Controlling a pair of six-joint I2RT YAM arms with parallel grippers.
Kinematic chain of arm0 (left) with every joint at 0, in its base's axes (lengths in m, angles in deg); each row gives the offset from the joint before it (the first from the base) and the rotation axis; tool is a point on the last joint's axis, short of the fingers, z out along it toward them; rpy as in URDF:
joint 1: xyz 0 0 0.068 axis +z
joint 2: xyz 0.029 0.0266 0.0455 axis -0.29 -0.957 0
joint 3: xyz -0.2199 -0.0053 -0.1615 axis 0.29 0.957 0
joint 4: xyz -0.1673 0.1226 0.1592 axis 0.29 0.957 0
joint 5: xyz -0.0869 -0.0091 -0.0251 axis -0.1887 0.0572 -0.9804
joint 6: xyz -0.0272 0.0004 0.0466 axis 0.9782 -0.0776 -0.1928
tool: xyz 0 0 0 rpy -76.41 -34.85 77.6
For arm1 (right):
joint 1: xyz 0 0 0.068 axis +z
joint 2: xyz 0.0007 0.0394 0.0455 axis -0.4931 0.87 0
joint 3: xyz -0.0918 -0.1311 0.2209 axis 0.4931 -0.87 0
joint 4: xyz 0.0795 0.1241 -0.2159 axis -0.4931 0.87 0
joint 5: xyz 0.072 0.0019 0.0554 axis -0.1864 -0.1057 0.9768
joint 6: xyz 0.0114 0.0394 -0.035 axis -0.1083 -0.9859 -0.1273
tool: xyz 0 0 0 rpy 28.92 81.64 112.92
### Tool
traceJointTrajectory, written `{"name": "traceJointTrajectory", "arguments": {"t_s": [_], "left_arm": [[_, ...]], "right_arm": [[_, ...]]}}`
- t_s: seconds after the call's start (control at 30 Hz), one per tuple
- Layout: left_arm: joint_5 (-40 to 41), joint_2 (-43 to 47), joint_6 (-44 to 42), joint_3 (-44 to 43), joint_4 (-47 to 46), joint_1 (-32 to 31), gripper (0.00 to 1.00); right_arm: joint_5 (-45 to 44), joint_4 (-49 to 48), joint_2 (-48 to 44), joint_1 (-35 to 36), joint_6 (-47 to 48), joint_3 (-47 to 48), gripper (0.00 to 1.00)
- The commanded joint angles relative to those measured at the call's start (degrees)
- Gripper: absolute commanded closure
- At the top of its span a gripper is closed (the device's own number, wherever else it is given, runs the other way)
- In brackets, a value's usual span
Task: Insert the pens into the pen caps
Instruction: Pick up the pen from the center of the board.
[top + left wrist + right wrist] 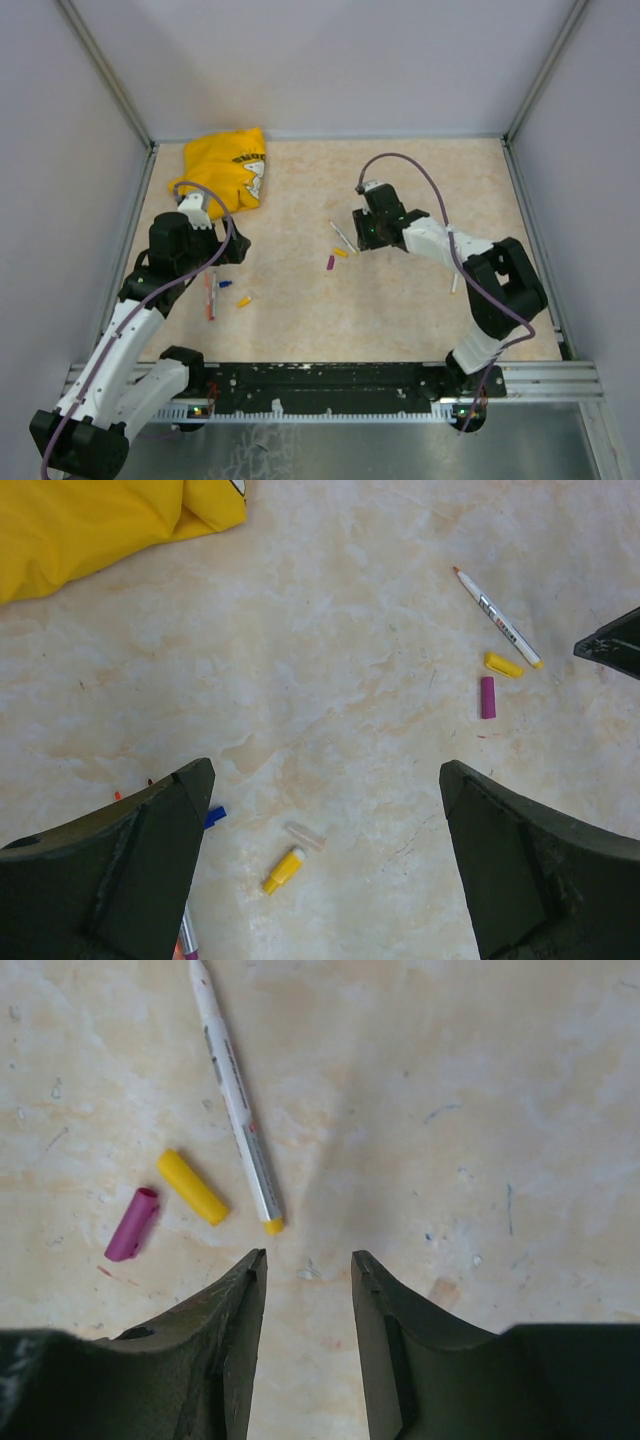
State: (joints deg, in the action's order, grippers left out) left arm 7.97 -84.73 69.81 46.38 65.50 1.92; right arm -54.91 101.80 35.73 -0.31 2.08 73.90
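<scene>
1. Right fingers stand partly parted with nothing between them, low over the tabletop.
2. Just ahead of them a white pen lies flat and uncapped. A yellow cap and a purple cap lie just beside it, not touching, so probably grouped for pairing.
3. Left fingers hang wide and empty above a second yellow cap and a blue cap, holding still high over the table.
4. More pens lie by the left arm, too small to tell whether they are capped.
5. Mottled beige tabletop, with a yellow cloth in the far left corner and plain grey walls around.
</scene>
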Motion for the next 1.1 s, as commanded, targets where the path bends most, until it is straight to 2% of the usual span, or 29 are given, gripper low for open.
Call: {"name": "traceJointTrajectory", "arguments": {"t_s": [0.0,0.23,0.43,0.6,1.07], "left_arm": [[-0.5,0.3,-0.3,-0.1,-1.1,0.4,0.01],[-0.3,0.1,-0.2,-0.2,-1.0,0.4,0.01],[-0.2,0.0,-0.1,-0.2,-1.0,0.4,0.01],[-0.4,0.1,-0.2,-0.2,-1.0,0.4,0.0],[-0.3,0.0,-0.2,-0.2,-1.0,0.4,0.01]], "right_arm": [[1.4,-2.8,4.7,2.5,-0.1,5.3,0.59],[0.4,-0.7,11.2,4.1,-0.5,11.5,0.59],[-3.0,1.0,14.1,4.9,0.3,14.0,0.64],[-4.0,2.1,15.0,5.3,0.6,14.2,0.68],[-3.6,5.1,15.2,6.4,1.3,13.1,0.7]]}}
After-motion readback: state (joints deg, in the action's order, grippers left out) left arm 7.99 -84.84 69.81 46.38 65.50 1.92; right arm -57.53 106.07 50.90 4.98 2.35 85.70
